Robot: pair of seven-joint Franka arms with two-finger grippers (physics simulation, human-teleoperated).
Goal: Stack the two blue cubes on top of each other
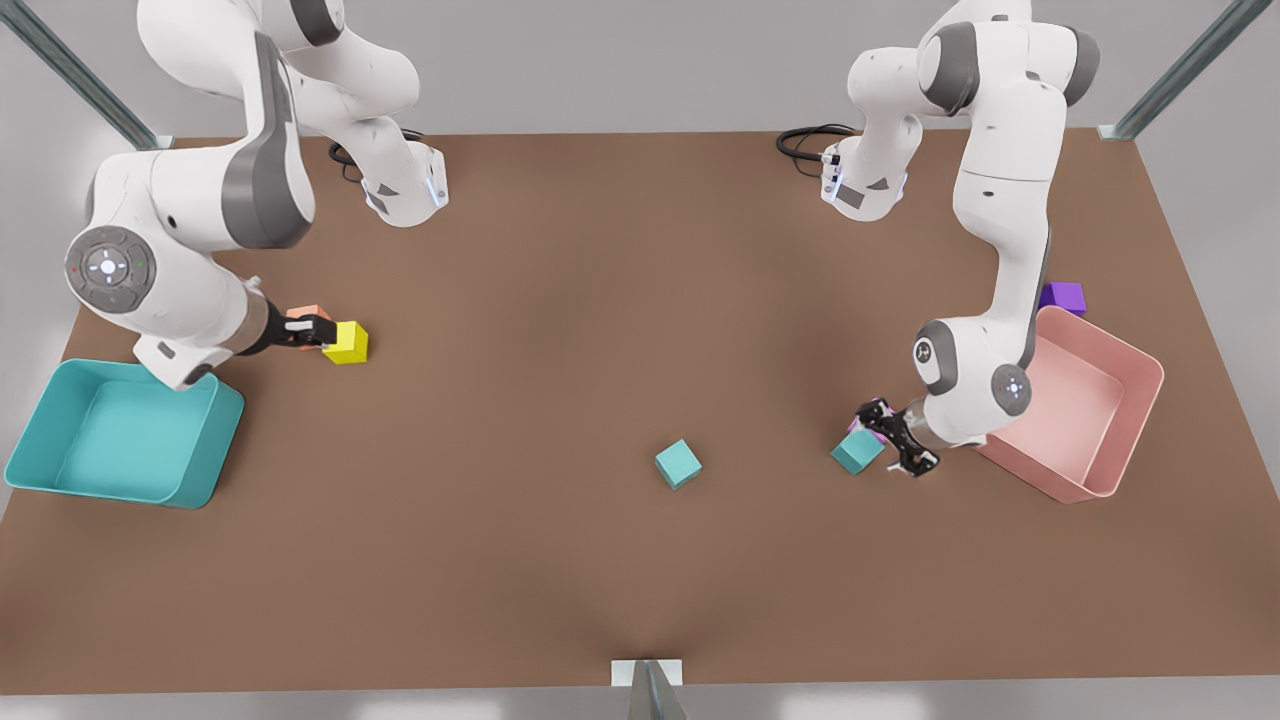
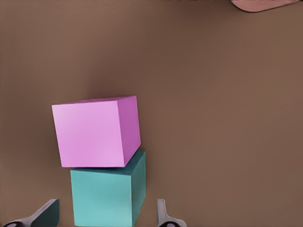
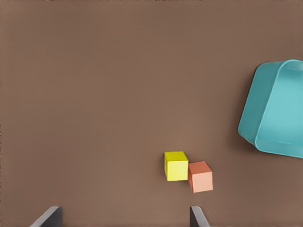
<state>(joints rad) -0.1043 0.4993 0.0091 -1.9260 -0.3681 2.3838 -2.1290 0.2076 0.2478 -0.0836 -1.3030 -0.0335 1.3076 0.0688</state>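
One blue cube (image 1: 678,463) lies alone near the table's middle front. The other blue cube (image 1: 858,450) (image 2: 106,196) rests toward the front view's right, touching a magenta cube (image 2: 97,131). My left gripper (image 1: 892,438) (image 2: 106,218) is low at this cube, open, with one finger (image 2: 45,215) on each side and a small gap to each face. My right gripper (image 1: 308,330) (image 3: 123,220) hangs open well above the table on the front view's left, over a yellow cube (image 1: 347,342) (image 3: 176,165) and an orange cube (image 3: 200,176).
A pink bin (image 1: 1035,468) stands just behind the left arm, with a purple cube (image 1: 1062,296) beyond it. A teal bin (image 1: 212,450) (image 3: 248,120) sits at the front view's left edge. Brown table (image 1: 560,330) lies between the arms.
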